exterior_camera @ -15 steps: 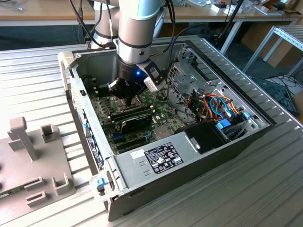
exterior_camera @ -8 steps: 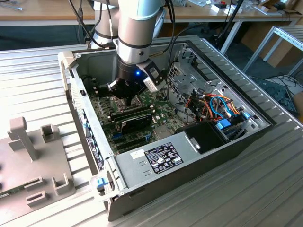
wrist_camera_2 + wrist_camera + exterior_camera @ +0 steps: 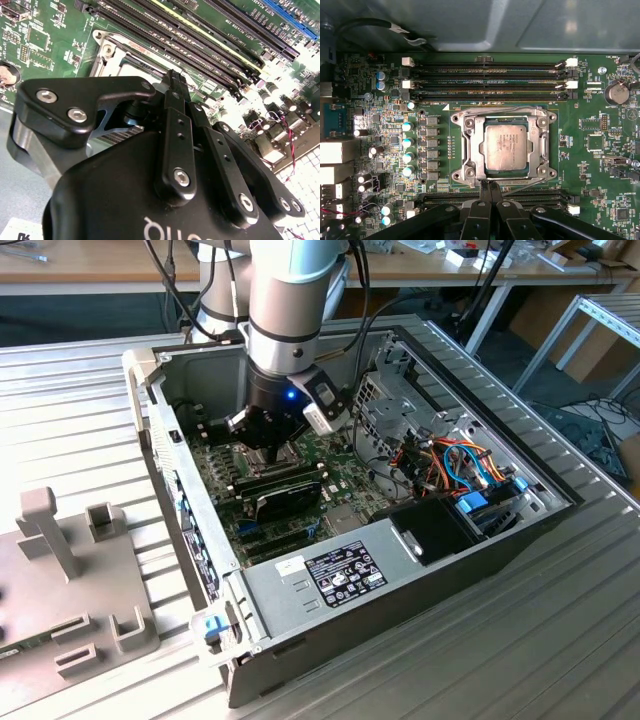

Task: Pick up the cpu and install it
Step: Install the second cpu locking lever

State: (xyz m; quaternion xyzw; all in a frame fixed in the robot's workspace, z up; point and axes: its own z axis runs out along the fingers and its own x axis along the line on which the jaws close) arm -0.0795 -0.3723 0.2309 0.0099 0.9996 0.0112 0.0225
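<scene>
While the cpu [image 3: 506, 146] sits flat in its socket [image 3: 470, 145] on the motherboard [image 3: 600, 165], the hand [image 3: 489, 187] hovers just beside its edge. Its fingers [image 3: 483, 189] are pressed together, holding nothing.

- Robotics/electronics lab or workshop bench.
- Open desktop PC case [image 3: 420, 570] lies on ribbed aluminium worktop [image 3: 560, 640], side panel off, motherboard [image 3: 330, 475] + wiring exposed.
- Grey fixture blocks [image 3: 60, 580] sit on worktop at exterior view's left.
- Industrial robot arm [image 3: 295, 300] mounted over case.
- Wooden benches [image 3: 90, 265] behind, w/ loose cables [image 3: 500, 270] + small parts; metal frame [image 3: 590, 320] at exterior view's right.
</scene>
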